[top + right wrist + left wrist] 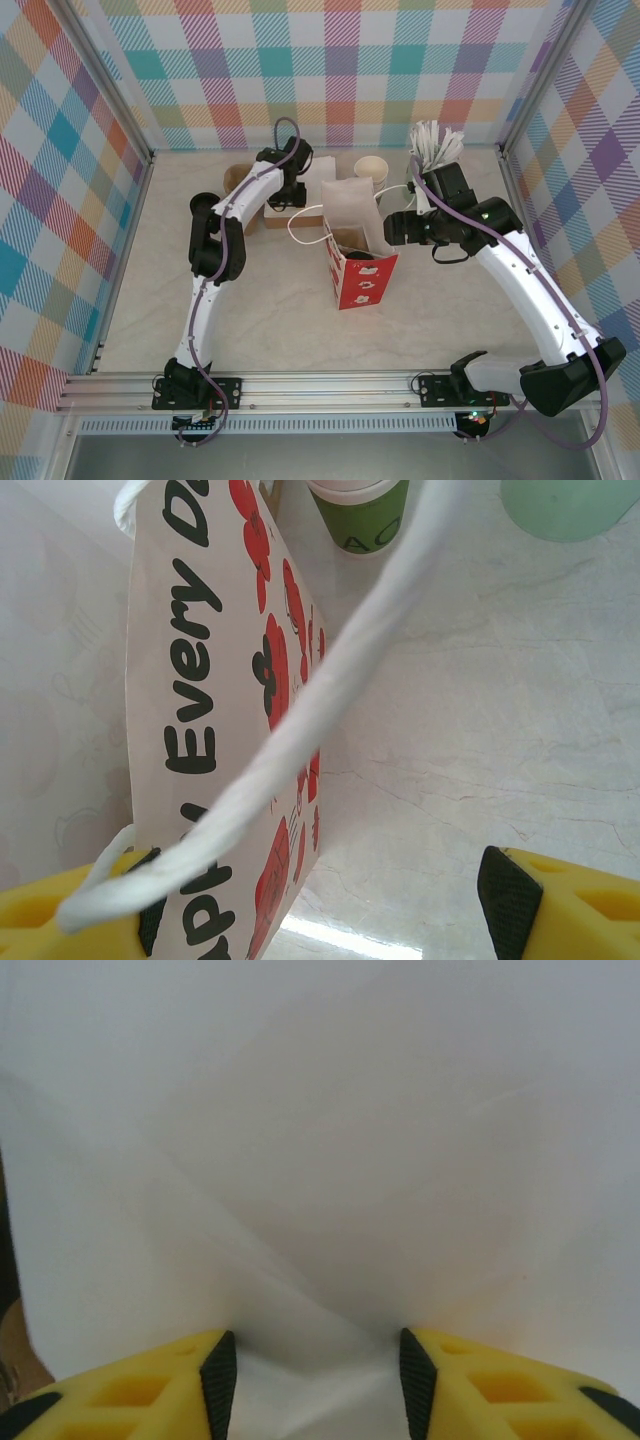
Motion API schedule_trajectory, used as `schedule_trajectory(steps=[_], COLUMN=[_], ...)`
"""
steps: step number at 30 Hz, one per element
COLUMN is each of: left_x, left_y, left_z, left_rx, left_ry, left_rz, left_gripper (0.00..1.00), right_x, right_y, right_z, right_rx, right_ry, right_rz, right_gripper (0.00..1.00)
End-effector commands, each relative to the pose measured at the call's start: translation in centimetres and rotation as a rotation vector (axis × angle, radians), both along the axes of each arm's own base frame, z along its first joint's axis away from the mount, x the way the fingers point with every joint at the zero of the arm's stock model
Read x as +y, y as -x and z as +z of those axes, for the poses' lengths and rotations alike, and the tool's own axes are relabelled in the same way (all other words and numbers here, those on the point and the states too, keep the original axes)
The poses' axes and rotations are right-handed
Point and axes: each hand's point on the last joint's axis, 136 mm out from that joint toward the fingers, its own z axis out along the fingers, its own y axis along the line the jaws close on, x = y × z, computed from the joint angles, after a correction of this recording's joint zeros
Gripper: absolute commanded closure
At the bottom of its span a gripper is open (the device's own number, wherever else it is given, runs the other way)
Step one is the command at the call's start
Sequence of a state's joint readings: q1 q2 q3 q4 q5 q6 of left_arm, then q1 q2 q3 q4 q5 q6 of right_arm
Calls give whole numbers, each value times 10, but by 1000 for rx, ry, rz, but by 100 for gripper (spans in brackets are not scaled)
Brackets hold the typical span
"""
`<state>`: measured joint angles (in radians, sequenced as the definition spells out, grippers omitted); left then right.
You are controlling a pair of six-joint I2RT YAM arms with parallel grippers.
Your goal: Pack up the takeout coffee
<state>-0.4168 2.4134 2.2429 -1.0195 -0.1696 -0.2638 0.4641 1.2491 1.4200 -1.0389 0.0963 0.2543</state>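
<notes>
Takeout coffee (372, 168) is inside the paper bag (362, 280). Left fingers (150, 1390) apart around white napkins, right fingers (560, 900) spread wide beside the bag's handle (330, 670).

The place is a robotics lab test cell. Colourful plaid-printed panel walls (340, 60) box in a pale marble-patterned tabletop (270, 330). Silver aluminium frame rails (330, 383) edge it, and two white-and-black robot arms (205, 300) are bolted to the near rail.
</notes>
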Motion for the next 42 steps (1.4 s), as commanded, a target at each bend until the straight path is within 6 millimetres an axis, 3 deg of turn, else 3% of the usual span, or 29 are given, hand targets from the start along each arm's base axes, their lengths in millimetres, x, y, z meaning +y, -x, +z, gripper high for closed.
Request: schedule_trajectory(steps=[1, 8, 21, 42], left_x=[2, 3, 3, 4], left_y=[8, 7, -1, -10], left_z=[-12, -11, 28, 63], left_rx=[44, 39, -40, -123], left_ry=[-36, -43, -33, -31], left_rz=[-10, -9, -18, -25], left_gripper=[59, 68, 66, 88], right_x=[-1, -1, 3, -7], right_y=[0, 0, -1, -1], right_z=[-1, -2, -2, 8], right_rx=[2, 5, 13, -44], right_ry=[-11, -9, -18, 3], right_rz=[-11, -8, 0, -28], right_gripper=[17, 17, 17, 17])
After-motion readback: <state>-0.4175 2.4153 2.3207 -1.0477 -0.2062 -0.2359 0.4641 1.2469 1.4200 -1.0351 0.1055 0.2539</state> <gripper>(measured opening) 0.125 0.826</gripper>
